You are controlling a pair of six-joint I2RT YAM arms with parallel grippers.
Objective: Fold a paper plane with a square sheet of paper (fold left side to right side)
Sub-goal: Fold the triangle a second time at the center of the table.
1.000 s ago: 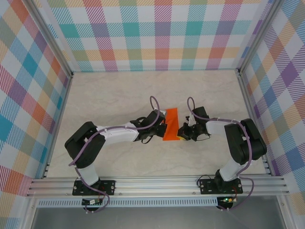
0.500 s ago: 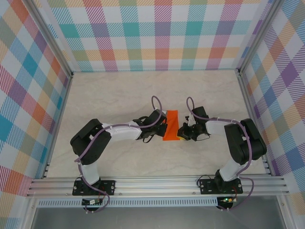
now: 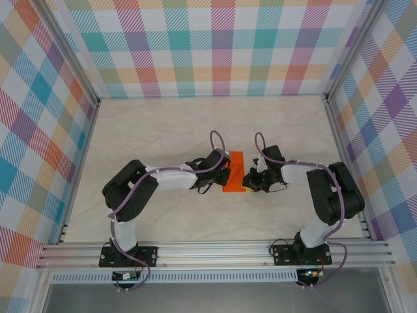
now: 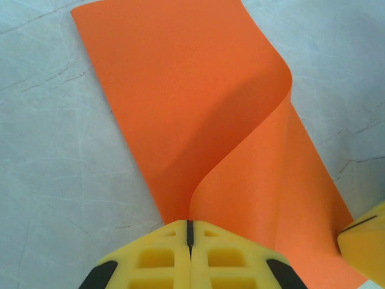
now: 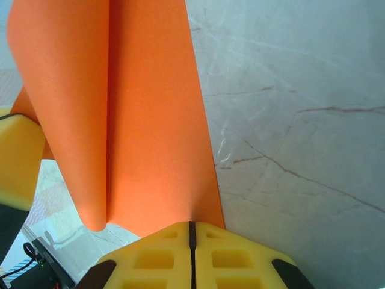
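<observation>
Step in hand: the left-over-right fold, mid-carry, no crease set.

- The square sheet of paper [image 3: 233, 171] sits mid-counter [image 3: 163, 130] between the two arms. From above it reads as a narrow upright strip, so it looks roughly doubled over.
- Left hand [image 4: 189, 236]: fingers closed flush, pinching an edge of the sheet. In its wrist view the paper rises from the pinch in a soft open curl, and the far part lies flatter on the counter. It is a loop, not a fold line.
- Right hand [image 5: 192, 232]: also closed, pinching the sheet at its near edge. The flap rolls over to the left of that grip, and bare counter shows to the right.
- The hands are close together; each one's yellow finger shows at the edge of the other's wrist view.

Judgement on the next move:
- Lay the left hand's edge down onto the right edge, with corners matched.
- Keep the right hand anchoring so the lower layer doesn't slide.
- Then press the rounded side flat to make the crease.

Risks: a skewed overlap, or thin paper buckling if the pinch pulls sideways. Whether the edges line up cannot be told from these views.
</observation>
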